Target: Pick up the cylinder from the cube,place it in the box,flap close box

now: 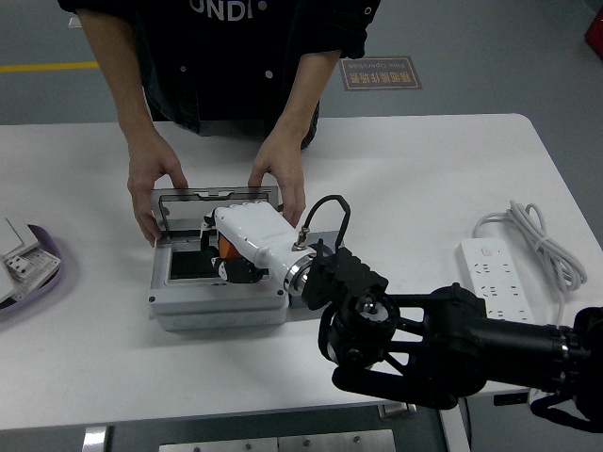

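Lowering into the open grey box on the counter, the right robot hand grips the orange cylinder, small and smooth, mostly hidden by fingers. Release and lid closing remain; a person's hands hold the raised lid.

Orange cylinder inside grey box
The box sits on the white table, its lid raised at the rear.
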Available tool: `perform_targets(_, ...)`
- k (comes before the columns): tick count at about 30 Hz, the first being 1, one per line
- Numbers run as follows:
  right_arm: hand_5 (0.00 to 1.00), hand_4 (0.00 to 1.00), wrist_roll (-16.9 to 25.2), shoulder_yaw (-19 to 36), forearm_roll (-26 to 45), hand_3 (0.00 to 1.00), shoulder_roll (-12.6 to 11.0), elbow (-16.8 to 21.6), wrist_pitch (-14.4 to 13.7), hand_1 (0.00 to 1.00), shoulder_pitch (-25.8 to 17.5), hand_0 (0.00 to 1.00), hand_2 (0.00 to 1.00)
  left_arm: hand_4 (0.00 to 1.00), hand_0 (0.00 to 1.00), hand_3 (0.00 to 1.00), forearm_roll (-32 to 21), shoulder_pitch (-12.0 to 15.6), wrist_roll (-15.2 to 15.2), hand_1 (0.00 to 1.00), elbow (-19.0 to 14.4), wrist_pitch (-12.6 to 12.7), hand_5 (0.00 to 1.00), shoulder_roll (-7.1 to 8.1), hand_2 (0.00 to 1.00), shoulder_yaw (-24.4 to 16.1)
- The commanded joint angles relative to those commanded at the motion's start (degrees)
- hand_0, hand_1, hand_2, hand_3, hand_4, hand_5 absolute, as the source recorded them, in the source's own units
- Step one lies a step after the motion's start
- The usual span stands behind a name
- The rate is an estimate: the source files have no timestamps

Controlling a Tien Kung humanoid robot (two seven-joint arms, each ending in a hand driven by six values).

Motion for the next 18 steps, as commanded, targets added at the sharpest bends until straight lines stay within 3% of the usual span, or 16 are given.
perform_targets(3, 0.002, 0.002, 2.52, -0.38, 3.17, 0.41, 0.1, -0.29, -2.24, 0.444, 0.05, 0.365, 0.459, 0.717, 0.514, 0.595, 0.1, -0.01, 0.02, 0.557, 0.0, -0.01, 0.143, 0.04, 0.558, -0.05)
perform_targets(4, 0.002, 0.002, 3.87, -0.53, 4.62, 0.477, 0.16, -0.47, -3.01, 0.491, 0.06, 0.428, 0.512, 0.716, 0.514, 0.595, 0.15, -0.02, 0.04, 0.557, -0.01, -0.03, 0.14, 0.05, 0.558, -0.08)
perform_targets(6, 0.002, 0.002, 5.89, -0.73, 6.75, 0.477, 0.24, -0.7, -3.84, 0.491, 0.09, 0.428, 0.512, 0.716, 0.514, 0.595, 0.21, -0.05, 0.04, 0.557, -0.01, -0.04, 0.14, 0.08, 0.558, -0.09)
perform_targets(15, 0.002, 0.023, 9.57, -1.68, 9.3, 0.503, 0.87, -4.02, -4.1, 0.51, 0.27, 0.456, 0.522, 0.716, 0.514, 0.595, 0.1, -0.25, -0.09, 0.557, -0.11, -0.04, 0.14, 0.2, 0.558, 0.16)
perform_targets(16, 0.1, 0.402, 9.54, -1.7, 8.73, 0.666, 0.94, -4.56, -3.91, 0.641, 0.3, 0.677, 0.651, 0.716, 0.514, 0.595, 0.11, -0.25, -0.09, 0.556, -0.12, -0.03, 0.137, 0.21, 0.559, 0.17)
perform_targets(18, 0.1, 0.402, 9.21, -1.71, 7.64, 0.666, 1.06, -5.32, -3.29, 0.641, 0.33, 0.677, 0.651, 0.716, 0.514, 0.595, 0.19, -0.25, -0.07, 0.556, -0.12, -0.03, 0.137, 0.23, 0.559, 0.14)
